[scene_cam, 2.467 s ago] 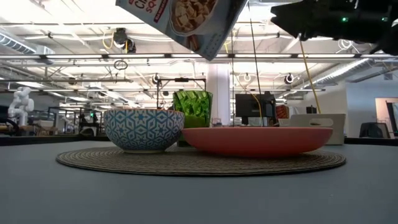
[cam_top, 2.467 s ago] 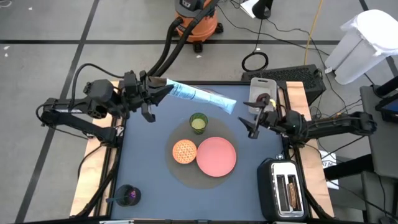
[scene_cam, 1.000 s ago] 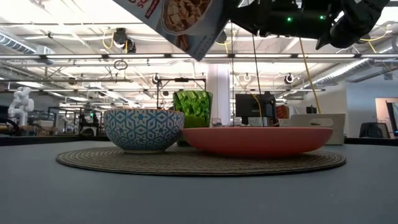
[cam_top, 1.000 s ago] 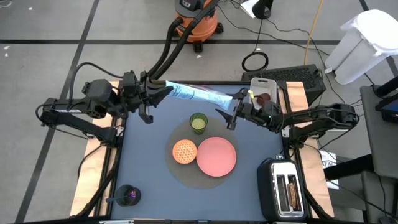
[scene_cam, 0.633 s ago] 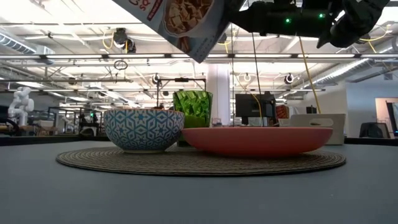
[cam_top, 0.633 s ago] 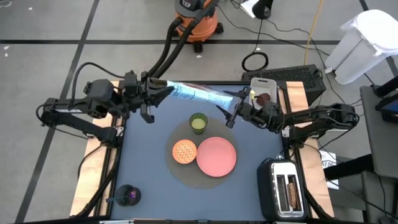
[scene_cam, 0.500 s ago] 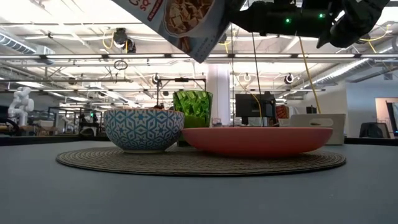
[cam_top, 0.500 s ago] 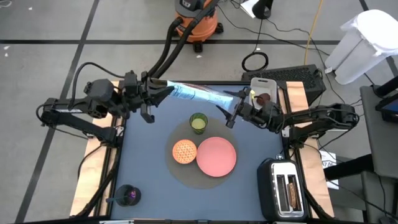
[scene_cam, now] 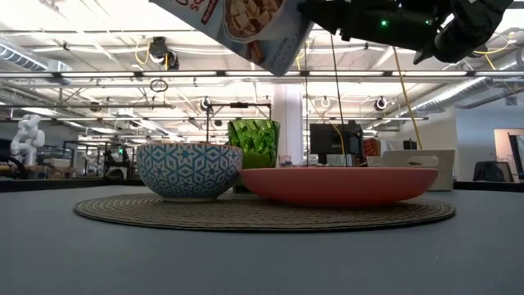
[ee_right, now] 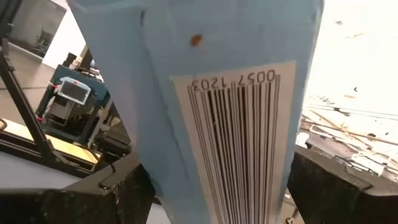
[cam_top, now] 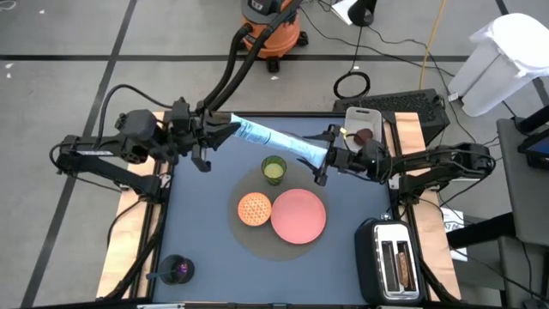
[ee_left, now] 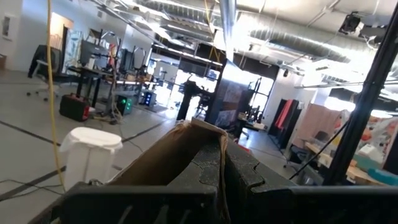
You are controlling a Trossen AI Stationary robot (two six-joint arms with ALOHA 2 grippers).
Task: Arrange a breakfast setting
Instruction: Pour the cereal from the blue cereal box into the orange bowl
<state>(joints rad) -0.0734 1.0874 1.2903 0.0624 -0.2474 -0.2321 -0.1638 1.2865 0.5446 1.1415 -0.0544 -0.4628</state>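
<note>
My left gripper point(cam_top: 230, 129) sits at ten o'clock, clamped. My right gripper point(cam_top: 323, 156) reaches from three o'clock, fingers spread wide.

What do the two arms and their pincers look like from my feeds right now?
Both arms are dark, jointed links with black cables looping along them. The left pincer and right pincer each end in two slim black fingers. In the low view the right arm shows small green indicator lights. In the right wrist view the fingers are matte black blocks with a rough texture. A barcode label is readable between them.
</note>
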